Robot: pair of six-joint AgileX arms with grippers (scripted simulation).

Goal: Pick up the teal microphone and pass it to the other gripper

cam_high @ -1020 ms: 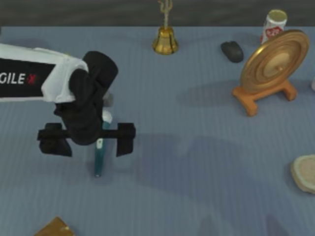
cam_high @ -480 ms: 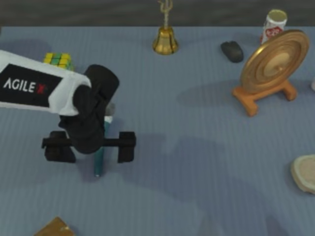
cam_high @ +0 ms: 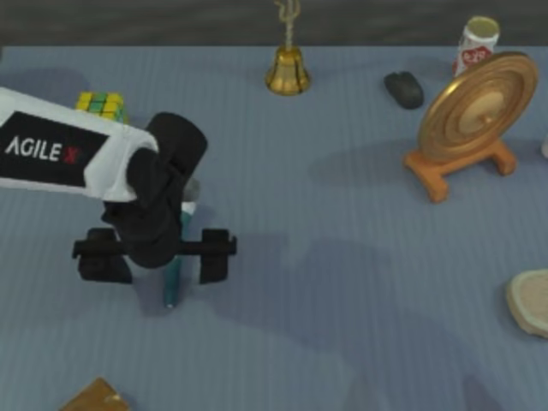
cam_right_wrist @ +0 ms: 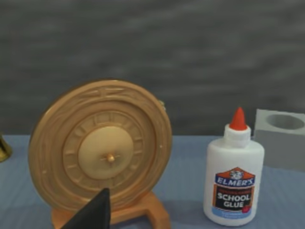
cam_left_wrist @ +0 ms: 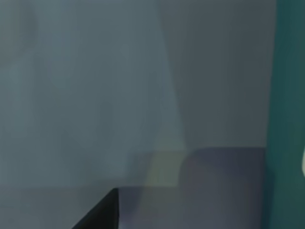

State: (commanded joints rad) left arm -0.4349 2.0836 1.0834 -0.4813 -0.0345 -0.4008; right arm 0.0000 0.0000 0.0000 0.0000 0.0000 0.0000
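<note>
The teal microphone [cam_high: 172, 278] lies on the table at the left, its slim handle toward the front edge and its pale head [cam_high: 190, 188] peeking out beside the black wrist. My left gripper [cam_high: 161, 257] is over the handle and open, one finger [cam_high: 103, 261] to its left and the other [cam_high: 214, 257] to its right, neither touching it. In the left wrist view the teal handle [cam_left_wrist: 288, 119] fills the edge, with one black finger [cam_left_wrist: 102, 214] apart from it. My right gripper [cam_right_wrist: 95, 214], the other gripper, shows only as a black tip in the right wrist view, outside the top view.
A Rubik's cube [cam_high: 101, 104] sits behind my left arm. At the back stand a brass bell [cam_high: 287, 70], a dark mouse [cam_high: 403, 88], a can [cam_high: 473, 44] and a wooden disc on a stand [cam_high: 475, 111]. A glue bottle [cam_right_wrist: 235, 171] stands beside the disc.
My left arm shifted, uncovering the Rubik's cube, and the gripper settled around the microphone handle. The finger to the handle's right has crept slightly inward. The microphone has not moved.
</note>
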